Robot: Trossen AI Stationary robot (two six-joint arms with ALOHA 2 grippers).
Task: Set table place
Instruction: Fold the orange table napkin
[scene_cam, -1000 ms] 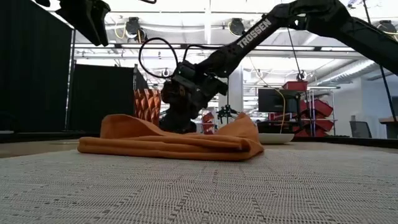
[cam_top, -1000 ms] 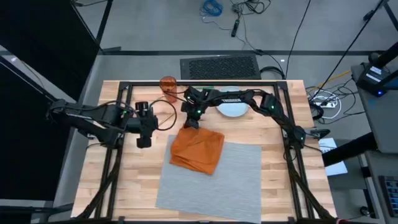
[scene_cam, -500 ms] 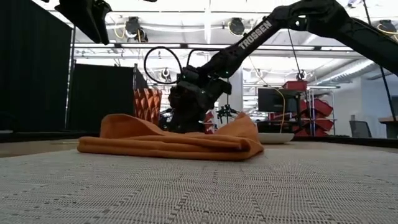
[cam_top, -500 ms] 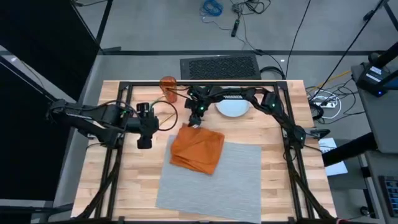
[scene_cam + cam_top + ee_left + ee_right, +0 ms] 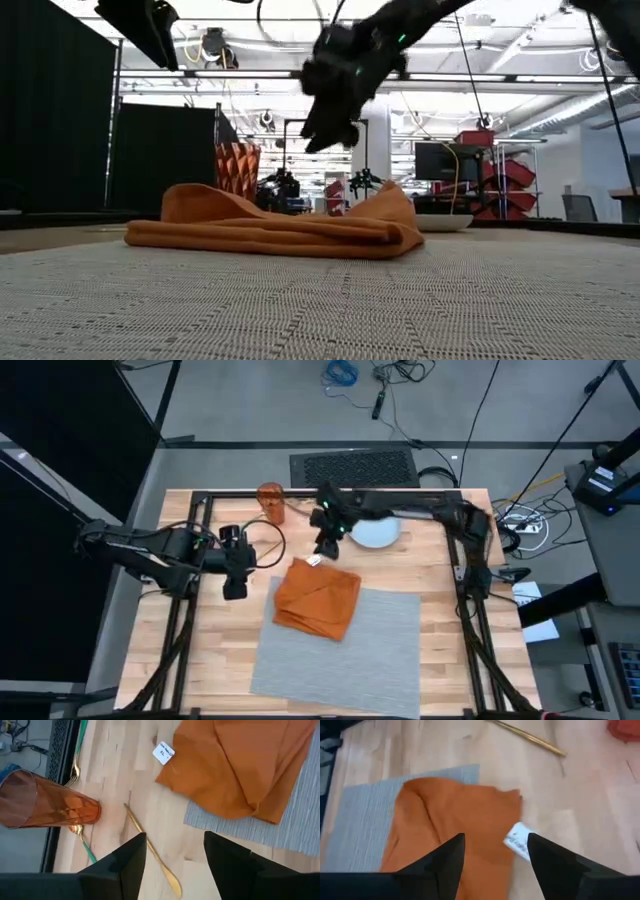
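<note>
The grey placemat (image 5: 370, 650) lies flat on the wooden table (image 5: 200, 650) toward its near edge. A folded orange napkin (image 5: 318, 600) rests on the placemat's far left corner and partly on bare wood. Its white tag (image 5: 519, 841) lies on the wood at its far edge. My right gripper (image 5: 495, 840) hangs open above the napkin's far edge, holding nothing, and shows raised in the low view (image 5: 325, 130). My left gripper (image 5: 175, 840) is open and raised to the napkin's left (image 5: 233, 586).
A pale plate (image 5: 378, 533) sits at the far middle, right of my right gripper. An orange glass (image 5: 270, 502) stands at the far left. A gold knife (image 5: 150, 851) and a fork (image 5: 76, 767) lie on the wood near the glass. A black frame edges the table.
My right gripper has risen from low behind the napkin's far edge to well above it, shifting a little toward the table's right edge. The napkin lies as before.
</note>
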